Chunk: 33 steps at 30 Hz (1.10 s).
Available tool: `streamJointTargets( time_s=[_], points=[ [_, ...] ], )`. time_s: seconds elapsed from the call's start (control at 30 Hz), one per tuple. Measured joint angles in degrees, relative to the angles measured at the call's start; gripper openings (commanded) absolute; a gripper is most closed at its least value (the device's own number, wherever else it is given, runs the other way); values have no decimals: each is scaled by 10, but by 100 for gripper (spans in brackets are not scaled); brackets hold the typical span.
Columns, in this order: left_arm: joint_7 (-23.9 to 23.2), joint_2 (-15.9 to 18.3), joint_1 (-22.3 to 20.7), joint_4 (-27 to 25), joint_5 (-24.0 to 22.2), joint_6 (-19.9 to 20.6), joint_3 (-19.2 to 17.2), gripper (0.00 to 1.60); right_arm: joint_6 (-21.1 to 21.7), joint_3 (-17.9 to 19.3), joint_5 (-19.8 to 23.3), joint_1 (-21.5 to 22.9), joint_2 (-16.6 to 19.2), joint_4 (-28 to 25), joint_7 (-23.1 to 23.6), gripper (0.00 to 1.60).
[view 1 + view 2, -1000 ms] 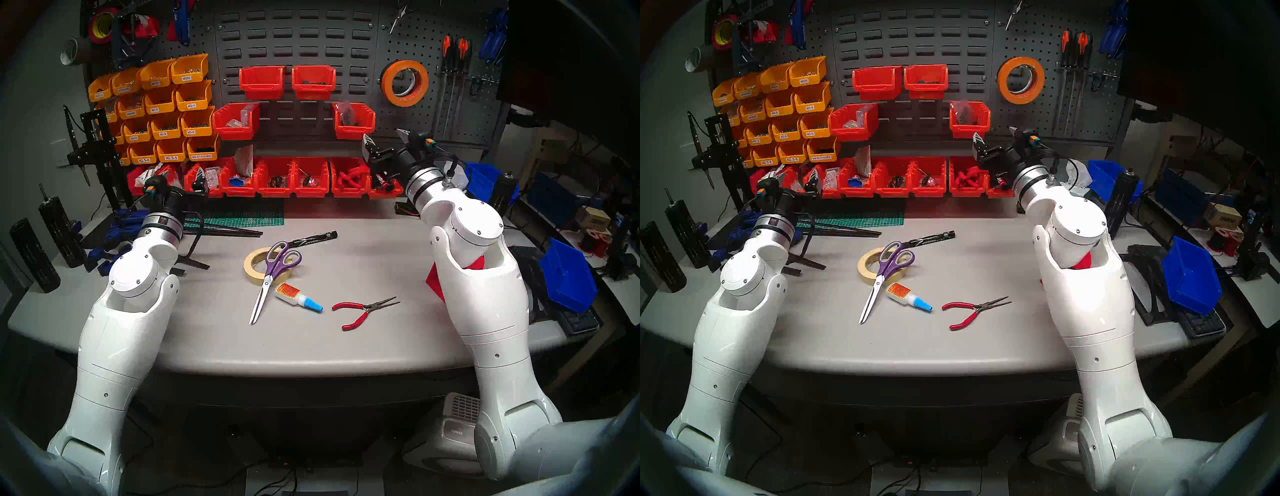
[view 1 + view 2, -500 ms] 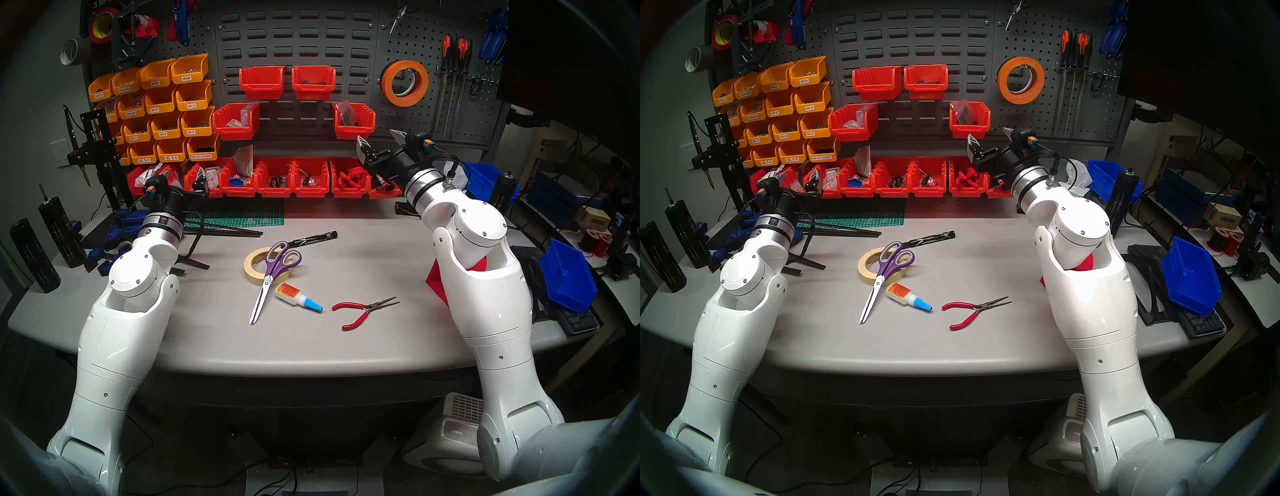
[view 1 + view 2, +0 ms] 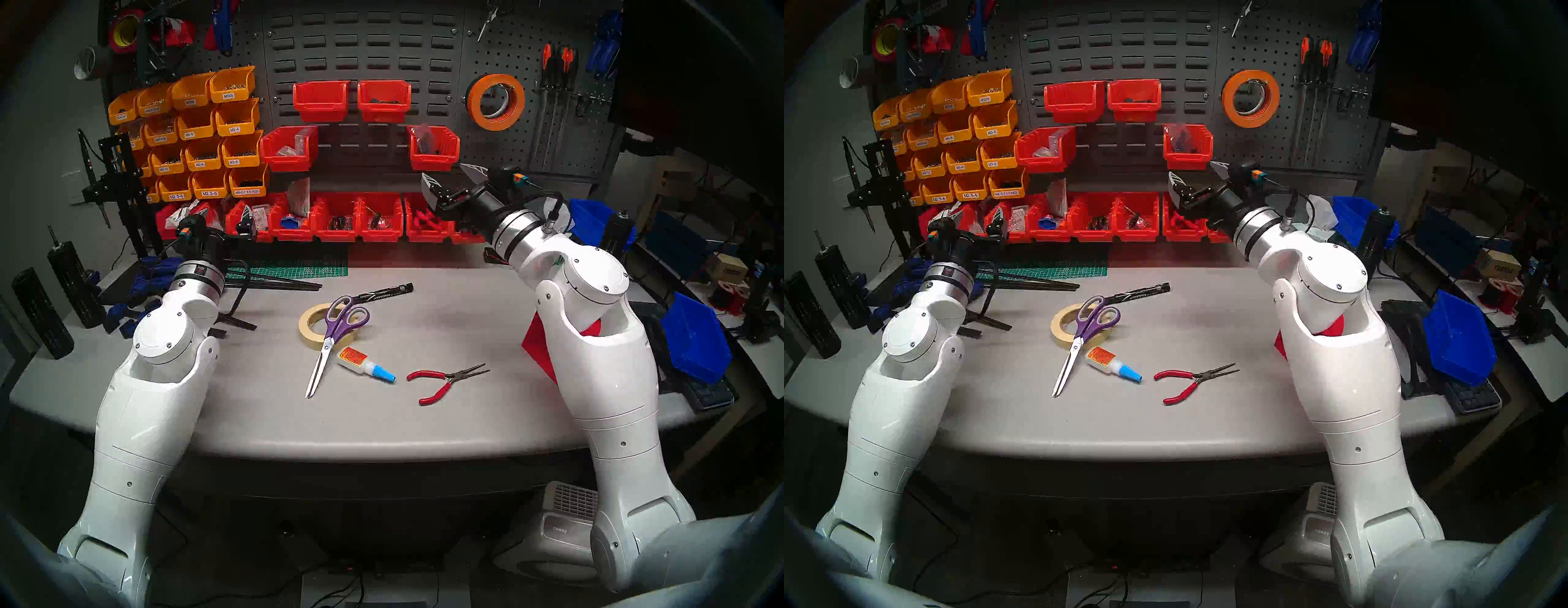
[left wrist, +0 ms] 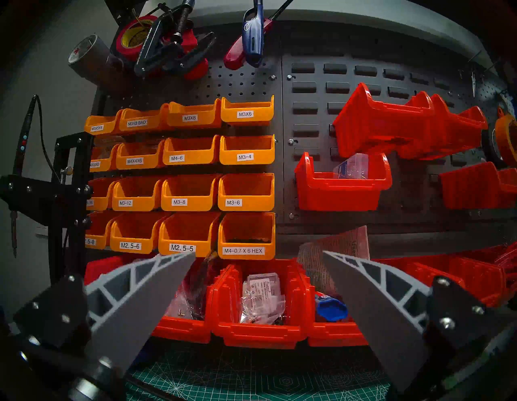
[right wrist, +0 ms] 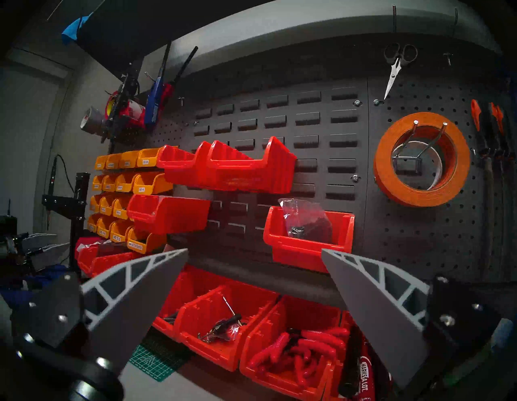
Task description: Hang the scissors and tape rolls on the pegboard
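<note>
Scissors (image 3: 334, 335) lie on the table (image 3: 424, 416), handles resting on the cream tape roll (image 3: 316, 327). Up on the pegboard (image 3: 547, 140) hangs the orange tape roll (image 3: 495, 102). Left gripper (image 4: 258, 256) and right gripper (image 5: 254, 253) hover with fingers spread, empty.

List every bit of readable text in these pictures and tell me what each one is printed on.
Yellow bins' labels:
"M3X5X4"
"M3X8 BAD"
"M3X8"
"M3X6"
"M4X4X6"
"M4-6"
"M3-4"
"M3-12"
"M3-8"
"M3-6"
"M2.5-6"
"M2.5-5"
"M4-0.7 X 6 HEX"
"3M": grey tape roll's core
"MARKS A LOT": red marker
"coway": white appliance
Too small or blurred: glue bottle, black marker, cardboard box, bagged parts' labels.
</note>
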Motion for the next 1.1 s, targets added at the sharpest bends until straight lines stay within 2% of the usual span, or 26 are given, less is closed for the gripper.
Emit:
streamJointTargets(
  time_s=[0.67, 1.1],
  points=[
    [-1, 0, 0, 0, 1, 0, 0, 160, 2, 0, 55, -5, 7, -17, 79, 160],
    [-1, 0, 0, 0, 1, 1, 0, 160, 9, -1, 86, -19, 5, -43, 114, 160]
  ],
)
